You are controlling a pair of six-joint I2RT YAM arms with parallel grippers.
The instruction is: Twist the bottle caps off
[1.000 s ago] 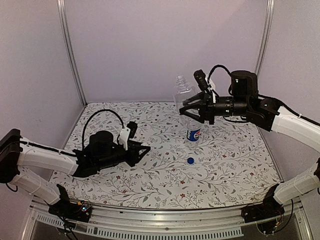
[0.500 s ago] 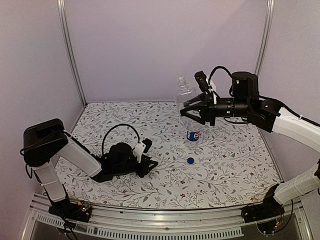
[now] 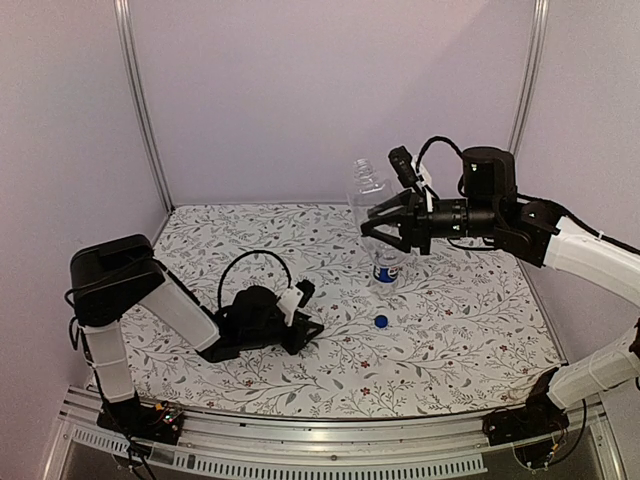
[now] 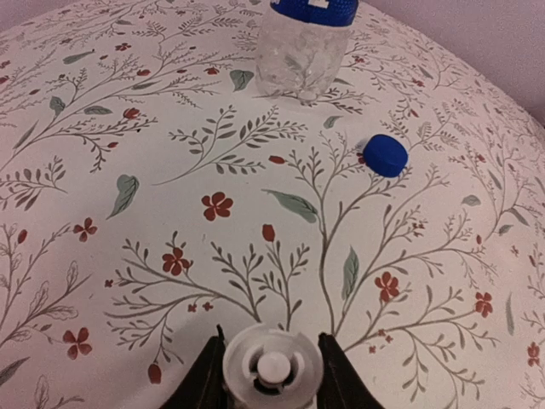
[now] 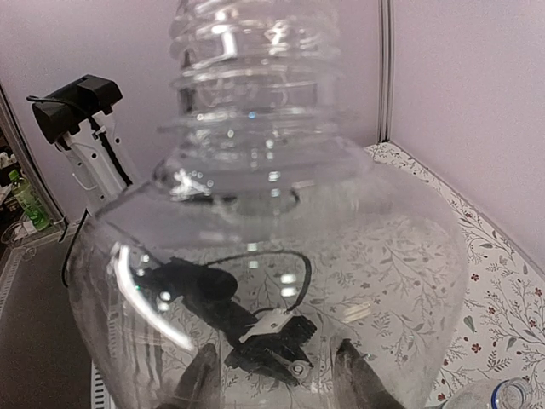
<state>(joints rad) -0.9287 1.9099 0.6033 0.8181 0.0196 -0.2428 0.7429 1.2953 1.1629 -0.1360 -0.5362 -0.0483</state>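
Left claw (image 4: 272, 379) is squeezed shut on a small round white plastic cap (image 4: 272, 365). Only its own wrist camera shows that; from above the cap is hidden. The left arm is bent, elbow raised, its claw low over the flowery table (image 3: 470, 330). Up high, the right claw (image 3: 376, 222) points left and grips a plain clear plastic bottle (image 3: 366, 185) round its belly. Under it stands a clear bottle with a blue Pepsi label (image 3: 386, 268). A small bright blue cap (image 3: 381, 321) lies on the table between the left claw (image 3: 305, 328) and that bottle, touching neither.
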